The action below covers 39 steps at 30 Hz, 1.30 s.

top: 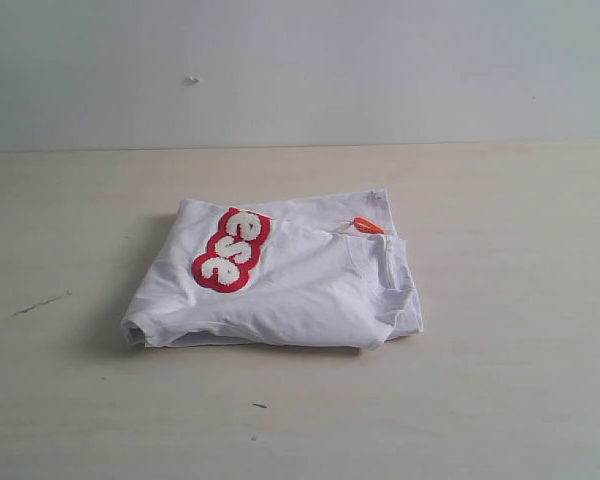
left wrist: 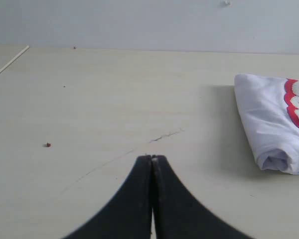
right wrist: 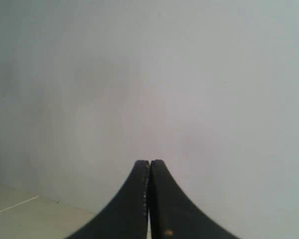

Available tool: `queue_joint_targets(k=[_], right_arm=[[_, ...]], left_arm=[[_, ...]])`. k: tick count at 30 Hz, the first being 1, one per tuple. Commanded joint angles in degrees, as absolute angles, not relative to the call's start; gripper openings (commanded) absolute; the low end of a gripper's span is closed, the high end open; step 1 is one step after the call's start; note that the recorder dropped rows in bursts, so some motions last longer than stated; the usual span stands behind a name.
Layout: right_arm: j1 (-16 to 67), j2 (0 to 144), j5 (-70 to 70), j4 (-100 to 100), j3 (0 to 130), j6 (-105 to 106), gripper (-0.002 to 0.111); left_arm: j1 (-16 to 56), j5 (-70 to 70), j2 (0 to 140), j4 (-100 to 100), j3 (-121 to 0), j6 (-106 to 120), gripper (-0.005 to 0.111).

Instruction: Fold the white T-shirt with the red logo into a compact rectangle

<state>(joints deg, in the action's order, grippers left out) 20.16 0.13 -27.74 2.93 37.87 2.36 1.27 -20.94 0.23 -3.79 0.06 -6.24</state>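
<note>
Fingers of the left gripper are pressed tip to tip with nothing between them; the right gripper is closed and empty too, facing the wall. The shirt lies in the middle of the table as a rough rectangle, well apart from the left tips; the logo shows on top near its left end, partly tucked under; the tag peeks out at the far right.

By my reading the fold is nearly complete and only tidying remains. The right edge is bunched at the collar and an under-layer juts out at the far side; a flat, downward press with closed tips should square it; pushing sideways risks sliding the whole bundle or peeling the top layer open; pinching one layer would undo the fold; otherwise, keep both arms clear.
</note>
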Motion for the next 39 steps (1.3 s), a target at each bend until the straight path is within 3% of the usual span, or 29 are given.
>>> queue_joint_targets(k=[1,7,13,19,27,39], right_arm=[[19.7,0.0,-27.4,2.6,36.3,2.3,0.000],[14.3,0.0,-26.7,1.9,34.4,2.3,0.000],[0.9,0.0,-22.4,2.6,34.1,2.3,0.000],[-6.1,0.0,-21.0,2.6,33.7,2.5,0.000],[-7.8,0.0,-8.9,3.0,18.6,2.4,0.000],[-7.8,0.0,-4.2,2.5,2.0,2.9,0.000]], left_arm=[[1.1,-20.2,0.0,-3.6,0.0,-6.2,0.000],[1.1,-20.2,0.0,-3.6,0.0,-6.2,0.000],[1.1,-20.2,0.0,-3.6,0.0,-6.2,0.000],[1.1,-20.2,0.0,-3.6,0.0,-6.2,0.000],[1.1,-20.2,0.0,-3.6,0.0,-6.2,0.000],[1.1,-20.2,0.0,-3.6,0.0,-6.2,0.000]])
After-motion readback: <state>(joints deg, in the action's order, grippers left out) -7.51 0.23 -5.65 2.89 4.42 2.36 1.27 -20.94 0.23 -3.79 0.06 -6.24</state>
